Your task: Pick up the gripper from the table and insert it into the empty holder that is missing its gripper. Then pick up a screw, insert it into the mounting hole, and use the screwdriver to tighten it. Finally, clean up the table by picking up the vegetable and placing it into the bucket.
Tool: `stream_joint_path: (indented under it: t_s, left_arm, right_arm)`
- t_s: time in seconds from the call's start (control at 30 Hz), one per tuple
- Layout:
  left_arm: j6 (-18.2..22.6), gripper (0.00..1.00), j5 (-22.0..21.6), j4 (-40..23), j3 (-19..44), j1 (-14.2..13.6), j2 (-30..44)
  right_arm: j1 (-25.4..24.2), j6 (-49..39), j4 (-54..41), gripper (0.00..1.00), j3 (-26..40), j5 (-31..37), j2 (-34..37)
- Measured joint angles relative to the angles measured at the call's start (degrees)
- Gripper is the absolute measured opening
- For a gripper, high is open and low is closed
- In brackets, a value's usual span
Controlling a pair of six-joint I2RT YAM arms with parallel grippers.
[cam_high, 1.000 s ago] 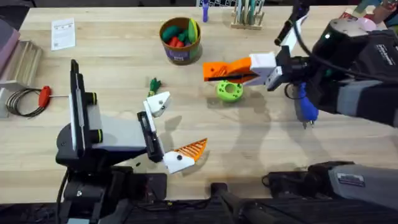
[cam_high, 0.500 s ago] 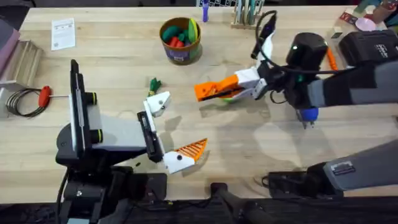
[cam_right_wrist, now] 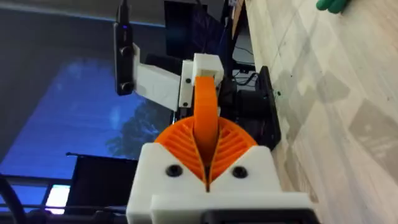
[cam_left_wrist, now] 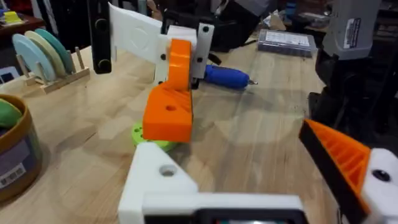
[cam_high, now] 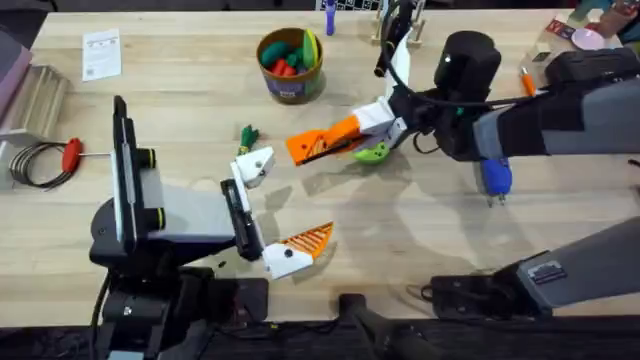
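Note:
My right gripper [cam_high: 347, 130] is shut on the orange gripper [cam_high: 308, 147] and holds it above the table, pointing left. It hangs a short way right of the white holder [cam_high: 256, 164] on the left arm's tip. The left gripper [cam_high: 278, 205] stands open, with the bare holder [cam_left_wrist: 163, 180] on one side and an orange ribbed finger [cam_high: 308, 240] on the other. In the left wrist view the held gripper [cam_left_wrist: 169, 109] hangs just beyond the holder. The dark green vegetable [cam_high: 248, 135] lies just behind the holder. The bucket [cam_high: 290, 66] stands at the back. The blue screwdriver [cam_high: 495, 178] lies under the right arm.
A green round disc [cam_high: 373, 153] lies under the right gripper. A red-handled screwdriver [cam_high: 72, 153] and coiled wire sit at the far left, and a paper card [cam_high: 101, 53] at the back left. The bucket holds red, orange and green toys. Bare table lies between the arms in front.
The right arm has swung left with the orange gripper held, from over the green disc to near the holder. The left arm has not moved.

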Motion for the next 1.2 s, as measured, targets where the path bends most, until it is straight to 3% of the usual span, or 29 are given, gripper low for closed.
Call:
stream_joint_path:
  t_s: [0.6,1.2]
  left_arm:
    - [0.0,0.985,0.0,0.0,0.0,0.0,0.0]
    - [0.0,0.985,0.0,0.0,0.0,0.2,0.0]
  right_arm:
    - [6.6,0.0,-0.3,0.008,0.7,0.0,3.1]
    - [6.8,0.3,-0.3,0.008,2.6,0.0,3.1]
